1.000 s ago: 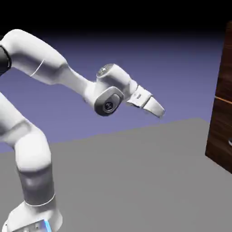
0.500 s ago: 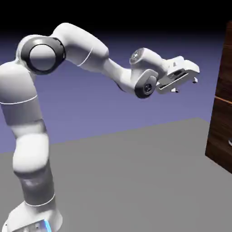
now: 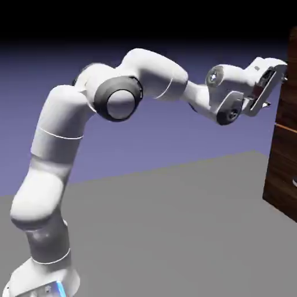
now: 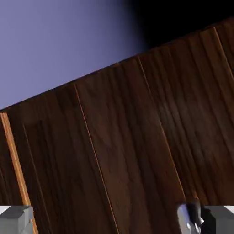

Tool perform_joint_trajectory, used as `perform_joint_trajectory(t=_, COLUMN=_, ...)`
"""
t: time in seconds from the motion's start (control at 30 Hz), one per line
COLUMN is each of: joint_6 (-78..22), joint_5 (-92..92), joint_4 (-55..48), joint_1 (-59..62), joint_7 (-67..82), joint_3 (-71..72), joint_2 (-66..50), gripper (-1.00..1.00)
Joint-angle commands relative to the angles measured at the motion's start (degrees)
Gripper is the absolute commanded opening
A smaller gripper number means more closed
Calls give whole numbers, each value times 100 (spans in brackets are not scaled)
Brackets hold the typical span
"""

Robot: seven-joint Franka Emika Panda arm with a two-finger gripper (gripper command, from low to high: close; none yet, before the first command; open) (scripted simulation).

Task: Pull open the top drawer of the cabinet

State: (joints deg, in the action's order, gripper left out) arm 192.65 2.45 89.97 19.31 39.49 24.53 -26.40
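One arm (image 3: 87,151) with one gripper (image 3: 268,87). One cabinet (image 3: 284,156). Two drawers show on it: top drawer (image 3: 288,87), lower drawer (image 3: 283,174).

Grey surface (image 3: 174,220) and backdrop (image 3: 145,133)

The flat, plain grey surface spreads across the lower exterior view; behind it the blue-violet backdrop fades to black toward the top.

White arm (image 3: 87,133) stretched high to the right, elbow bent, hand (image 3: 272,87) raised, fingers (image 4: 16,218) spread apart
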Motion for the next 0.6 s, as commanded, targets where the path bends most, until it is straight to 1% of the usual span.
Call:
perform_joint_trajectory(t=0.0, joint_6=55, joint_5=7, joint_4=-208, joint_1=58, joint_7=240, joint_3=72, joint_2=-173, gripper=0)
perform_joint_trajectory(t=0.3, joint_6=537, joint_5=70, joint_4=-2048, joint_1=577, joint_7=2363, joint_3=707, joint_2=-1703, gripper=0)
perform_joint_trajectory(t=0.33, joint_6=537, joint_5=71, joint_4=-2048, joint_1=577, joint_7=2363, joint_3=707, joint_2=-1703, gripper=0)
perform_joint_trajectory(t=0.57, joint_6=-94, joint_5=469, joint_4=-3502, joint_1=187, joint_7=2212, joint_3=705, joint_2=-2476, gripper=0)
